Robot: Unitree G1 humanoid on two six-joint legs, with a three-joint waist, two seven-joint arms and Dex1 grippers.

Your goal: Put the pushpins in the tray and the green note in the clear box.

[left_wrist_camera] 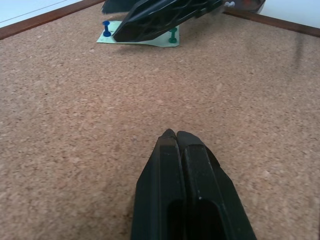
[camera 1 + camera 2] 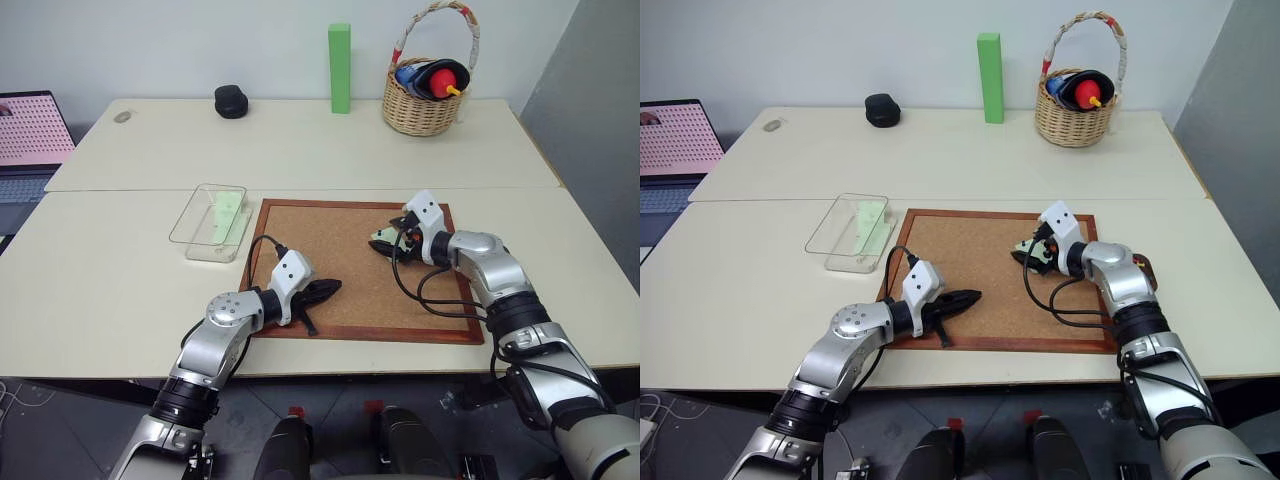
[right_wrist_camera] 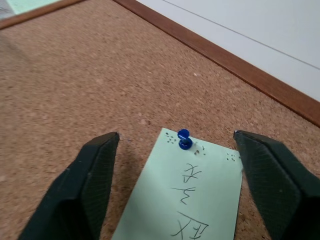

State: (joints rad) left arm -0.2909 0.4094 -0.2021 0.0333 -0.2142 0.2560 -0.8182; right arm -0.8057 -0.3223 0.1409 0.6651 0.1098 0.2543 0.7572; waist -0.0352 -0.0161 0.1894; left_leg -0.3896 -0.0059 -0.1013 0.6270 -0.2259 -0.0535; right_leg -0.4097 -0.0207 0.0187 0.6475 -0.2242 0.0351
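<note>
While the left gripper [image 1: 175, 134] rests pinched together on the corkboard [image 2: 340, 250], the right gripper [image 3: 175, 145] stands wide astride the green note [image 3: 187, 200], pinned there by a blue pin [image 3: 184, 139] and a green pin [image 1: 173, 35].

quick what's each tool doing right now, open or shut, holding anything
Left tool: shut, holding nothing, over the corkboard.
Right tool: open, holding nothing, astride the note pinned by a blue pin.
</note>
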